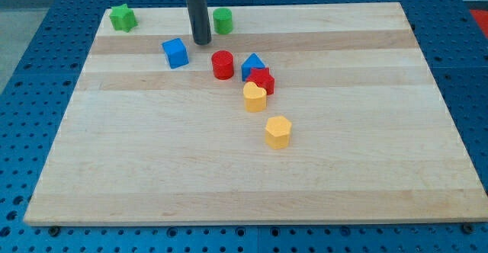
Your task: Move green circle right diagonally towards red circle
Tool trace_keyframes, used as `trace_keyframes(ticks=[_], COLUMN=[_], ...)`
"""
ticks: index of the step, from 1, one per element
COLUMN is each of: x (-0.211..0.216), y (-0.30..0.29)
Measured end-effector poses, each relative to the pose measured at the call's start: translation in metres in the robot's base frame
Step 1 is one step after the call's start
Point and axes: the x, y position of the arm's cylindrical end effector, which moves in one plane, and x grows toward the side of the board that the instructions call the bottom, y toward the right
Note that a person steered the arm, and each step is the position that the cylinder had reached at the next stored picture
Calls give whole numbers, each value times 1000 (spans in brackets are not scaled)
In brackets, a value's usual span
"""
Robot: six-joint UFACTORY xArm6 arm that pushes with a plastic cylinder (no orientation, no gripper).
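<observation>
Blue perforated workbench surrounds the pale wooden table (152, 169), which fills most of the view. Nearest the camera, well below my tip (201, 43) and to its right, sits the yellow hexagon block (278, 132). Further up, also lower right of the tip, the yellow heart-like block (255, 97) touches a red block (262, 80) of unclear shape, which in turn presses against the blue triangle block (252, 64). The red circle (223, 65) stands just below and slightly right of the tip, near but apart from it. The blue cube (175, 53) lies just to the tip's lower left.

There is no gripper on this arm, only a rod, so nothing opens or closes and nothing is held. The tip rests on the table between the blue cube and the green circle (223, 20).

That green circle sits near the table's far edge, up and to the right of the tip, close but seemingly not touching. Being round, it has no long axis or facing direction. The red circle lies almost straight toward the camera from it, so I judge the tip must get to its far side before pushing. Far off to the upper left is the green star block (122, 17).
</observation>
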Motion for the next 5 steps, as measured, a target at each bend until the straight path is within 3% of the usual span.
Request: trace_keyframes(ticks=[2,5], x=[-31,-33], y=[0,46])
